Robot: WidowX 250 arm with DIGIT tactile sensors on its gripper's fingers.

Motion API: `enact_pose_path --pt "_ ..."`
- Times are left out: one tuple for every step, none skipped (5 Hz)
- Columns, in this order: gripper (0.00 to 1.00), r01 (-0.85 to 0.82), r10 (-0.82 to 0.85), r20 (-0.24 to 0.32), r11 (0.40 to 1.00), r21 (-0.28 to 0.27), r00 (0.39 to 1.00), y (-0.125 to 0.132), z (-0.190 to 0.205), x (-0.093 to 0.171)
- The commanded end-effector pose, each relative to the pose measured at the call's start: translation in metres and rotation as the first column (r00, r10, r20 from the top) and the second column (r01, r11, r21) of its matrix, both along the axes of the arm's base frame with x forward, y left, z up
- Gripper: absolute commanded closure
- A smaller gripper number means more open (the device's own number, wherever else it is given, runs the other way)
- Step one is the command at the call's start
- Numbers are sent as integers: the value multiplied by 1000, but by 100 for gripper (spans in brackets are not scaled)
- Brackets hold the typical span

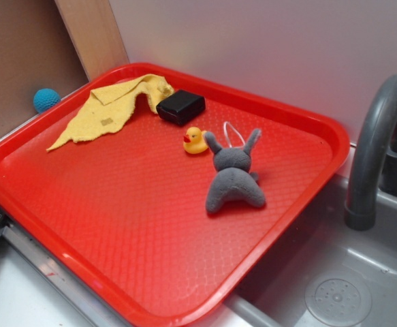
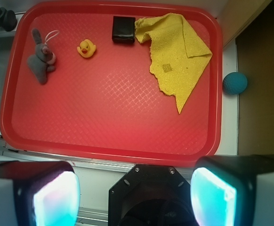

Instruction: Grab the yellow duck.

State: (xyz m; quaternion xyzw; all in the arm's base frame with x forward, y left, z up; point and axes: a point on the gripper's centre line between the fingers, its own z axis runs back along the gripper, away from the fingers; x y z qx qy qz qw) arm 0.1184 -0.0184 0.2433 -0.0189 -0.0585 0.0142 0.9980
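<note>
Approach not begun: my gripper (image 2: 134, 188) hung wide open, empty, off the tray's (image 2: 108, 155) near edge. Yellow duck (image 2: 86, 48) sat slightly left of centre beside grey plush (image 2: 42, 61); next, reach over, descend.

A glossy plastic sheen is shown by the yellow duck (image 1: 195, 140). The red tray (image 1: 116, 225) is textured plastic; the grey plush toy (image 1: 234, 178) and yellow cloth (image 1: 109, 110) are matt fabric.
</note>
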Motion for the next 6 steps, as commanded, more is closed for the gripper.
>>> enact_pose_path --pt "0 0 0 0 1000 0 1000 0 0 0" --pt "0 -103 99 140 995 18 985 -22 -13 36" --pt "0 -132 143 221 989 -64 965 -36 -21 80" --pt "0 -135 169 253 980 -147 953 -53 -37 121" --pt "0 -173 190 257 981 -86 948 -65 -60 149" --pt "0 -182 198 223 979 -88 955 -86 -111 183"
